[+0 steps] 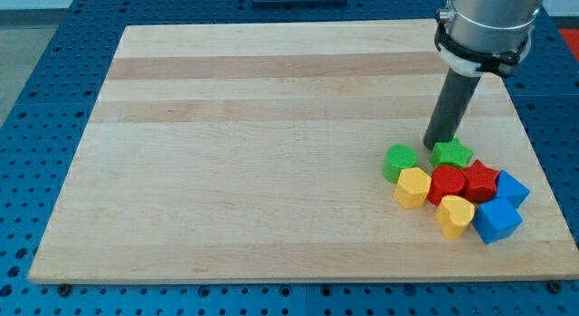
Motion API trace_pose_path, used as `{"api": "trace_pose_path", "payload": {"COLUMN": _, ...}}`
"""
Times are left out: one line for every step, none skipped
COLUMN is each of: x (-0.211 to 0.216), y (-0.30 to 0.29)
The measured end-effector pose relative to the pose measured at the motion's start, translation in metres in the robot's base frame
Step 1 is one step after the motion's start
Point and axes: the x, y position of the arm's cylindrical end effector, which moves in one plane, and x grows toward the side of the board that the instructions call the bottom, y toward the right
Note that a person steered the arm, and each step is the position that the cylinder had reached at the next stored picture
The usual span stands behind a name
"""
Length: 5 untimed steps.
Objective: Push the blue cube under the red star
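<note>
Our rod: no fingers, only my tip (437,142), between green cylinder (399,161) and green star (451,154). Red star (480,182) touches blue cube (498,219). We count two each: green, yellow, red, blue.

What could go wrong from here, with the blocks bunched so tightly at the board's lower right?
1. My tip sits against the green star, across the cluster from the blue cube; pushing through would likely scatter the red star too.
2. The blue cube lies near the wooden board's right edge and might slide off.
</note>
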Motion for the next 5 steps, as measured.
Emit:
{"api": "trace_pose_path", "payload": {"x": 0.000, "y": 0.000}}
{"api": "trace_pose_path", "payload": {"x": -0.013, "y": 0.011}}
{"api": "trace_pose_path", "payload": {"x": -0.025, "y": 0.036}}
{"api": "trace_pose_path", "payload": {"x": -0.001, "y": 0.058}}
{"api": "trace_pose_path", "payload": {"x": 0.042, "y": 0.085}}
